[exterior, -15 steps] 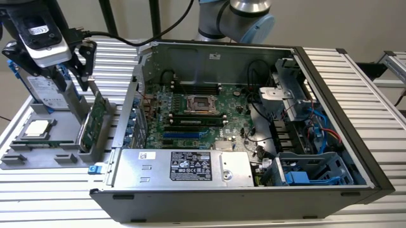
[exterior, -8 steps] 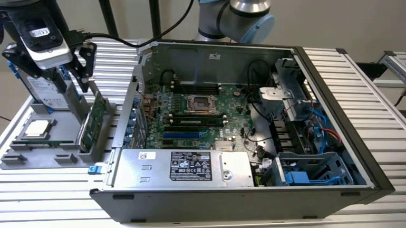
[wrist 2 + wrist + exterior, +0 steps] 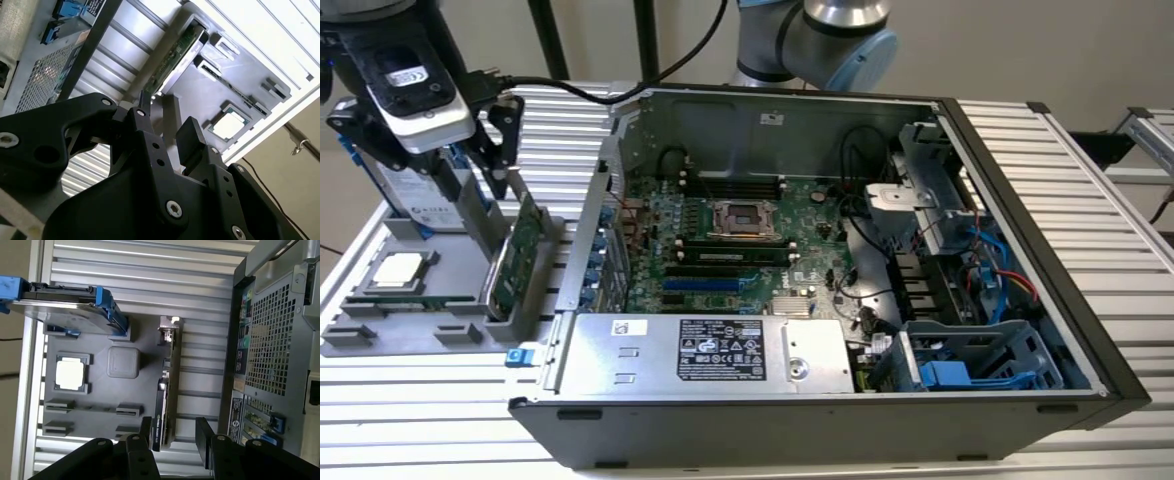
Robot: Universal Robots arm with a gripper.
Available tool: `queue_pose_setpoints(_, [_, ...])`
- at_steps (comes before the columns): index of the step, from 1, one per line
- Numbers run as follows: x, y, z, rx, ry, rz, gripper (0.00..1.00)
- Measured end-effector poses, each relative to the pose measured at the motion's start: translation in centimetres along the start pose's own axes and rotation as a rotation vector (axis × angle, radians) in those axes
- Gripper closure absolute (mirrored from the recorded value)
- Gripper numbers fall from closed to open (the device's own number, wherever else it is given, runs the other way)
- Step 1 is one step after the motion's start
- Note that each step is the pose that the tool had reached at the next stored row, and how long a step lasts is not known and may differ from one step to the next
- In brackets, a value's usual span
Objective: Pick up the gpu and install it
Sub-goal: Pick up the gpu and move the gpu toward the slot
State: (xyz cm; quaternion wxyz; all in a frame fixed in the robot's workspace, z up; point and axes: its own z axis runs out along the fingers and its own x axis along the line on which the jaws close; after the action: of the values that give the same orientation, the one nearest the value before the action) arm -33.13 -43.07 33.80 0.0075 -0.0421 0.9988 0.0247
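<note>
I hold the claw (image 3: 174, 424) wide above the gpu (image 3: 170, 360), upright on edge in its grey holder (image 3: 100, 390) beside the computer case (image 3: 270, 340); closing off-centre (my worry) could tip or jam it.

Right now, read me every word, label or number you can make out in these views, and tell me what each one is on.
Power supply label: print too small to read.
Hard drive label: too small to read.
Sticker on the case's inner wall: too small to read.
Marking along the gpu's edge: not legible.
Nothing can be quoted.
</note>
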Motion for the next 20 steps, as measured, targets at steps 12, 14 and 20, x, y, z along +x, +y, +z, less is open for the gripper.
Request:
queue_pose_setpoints(12, [0.03, -0.12, 0.98, 0.0009, -0.002, 0.044, 0.0])
queue_pose_setpoints(14, [0.03, -0.13, 1.0, 0.0009, -0.0019, 0.044, 0.0])
queue_pose_setpoints(20, [0.03, -0.13, 1.07, 0.0007, -0.0023, 0.044, 0.0])
